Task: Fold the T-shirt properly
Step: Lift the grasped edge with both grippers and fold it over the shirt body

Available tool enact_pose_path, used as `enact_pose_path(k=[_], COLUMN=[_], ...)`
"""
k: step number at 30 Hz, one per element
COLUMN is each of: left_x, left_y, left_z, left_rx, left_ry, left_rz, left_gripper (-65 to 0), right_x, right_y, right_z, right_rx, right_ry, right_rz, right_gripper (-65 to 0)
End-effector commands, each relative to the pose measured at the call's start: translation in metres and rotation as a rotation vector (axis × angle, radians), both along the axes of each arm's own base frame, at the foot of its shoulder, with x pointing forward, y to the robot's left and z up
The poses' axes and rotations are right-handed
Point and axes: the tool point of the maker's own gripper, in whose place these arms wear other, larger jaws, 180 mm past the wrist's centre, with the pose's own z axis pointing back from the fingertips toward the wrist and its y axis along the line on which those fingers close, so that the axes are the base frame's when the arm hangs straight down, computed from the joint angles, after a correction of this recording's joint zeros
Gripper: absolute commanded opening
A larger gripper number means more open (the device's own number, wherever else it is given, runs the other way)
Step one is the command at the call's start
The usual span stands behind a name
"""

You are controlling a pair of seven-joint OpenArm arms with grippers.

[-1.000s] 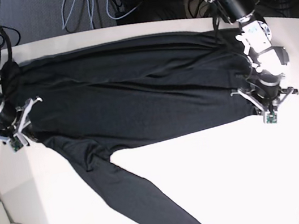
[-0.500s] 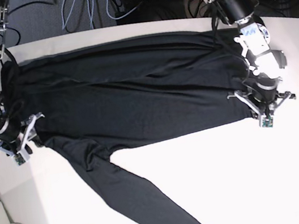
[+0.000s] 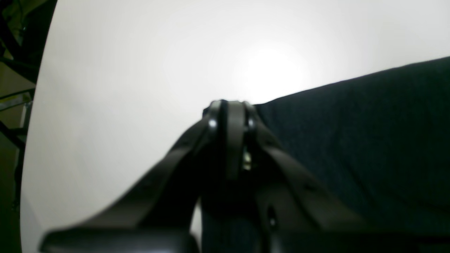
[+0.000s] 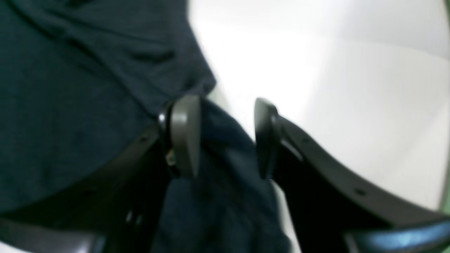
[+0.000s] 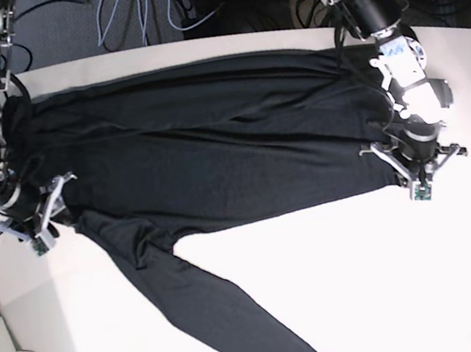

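T-shirt [image 5: 214, 152] lies flat on the white table [image 5: 371, 280], filling the far half of it. Its long axis runs from nine o'clock to three o'clock across the base view, collar end at my right gripper [image 5: 39, 218] at nine and hem at my left gripper [image 5: 415, 166] at three. One long sleeve [image 5: 214, 315] trails off the body toward five o'clock, nearly to the near edge; I cannot make out the other sleeve.

It looks thin, soft and light. I judge it will drape and sag from any pinch, carry no shape of its own, and drag wrinkles if pulled over the table. Corners and seams look like the best holds: the hem corner at three o'clock, the shoulder at nine, and the cuff for the loose sleeve.

My left fingers [image 3: 228, 119] are pressed tight together at the hem corner. Cloth [image 3: 351, 147] sits right against them, yet the wrist view does not show clearly whether any is caught between the tips, so I cannot tell.

My right fingers [image 4: 182, 137] stand well apart. Fabric [image 4: 70, 105] lies in the gap and beneath them, but they clamp nothing.
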Motion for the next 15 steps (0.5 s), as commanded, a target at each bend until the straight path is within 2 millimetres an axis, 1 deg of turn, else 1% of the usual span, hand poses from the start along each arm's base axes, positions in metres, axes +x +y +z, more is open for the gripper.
enact_pose_path(k=[1,6,12,13,15], left_x=[0.015,0.015,0.015,0.015,0.015], left_y=[0.003,0.003,0.003,0.003,0.003], left_z=[0.022,0.022,0.022,0.022,0.022], left_rx=[0.008,0.01,0.01,0.01,0.01], left_ry=[-0.071,-0.072,-0.072,-0.072,-0.072], left_rz=[0.003,0.003,0.003,0.003,0.003], left_gripper=[-65.0,-65.0,-65.0,-65.0,-65.0], right_x=[0.01,0.008,0.01,0.01,0.01], right_y=[-0.003,0.011,0.018,0.018,0.018], right_z=[0.017,0.01,0.008,0.008,0.009], right_rx=[-0.003,-0.006,-0.006,-0.006,-0.006], right_ry=[-0.055,-0.033,-0.027,-0.027,-0.03], right_rz=[0.009,0.054,0.073,0.073,0.073], right_gripper=[-38.4,-38.4,-39.0,-39.7,-44.7])
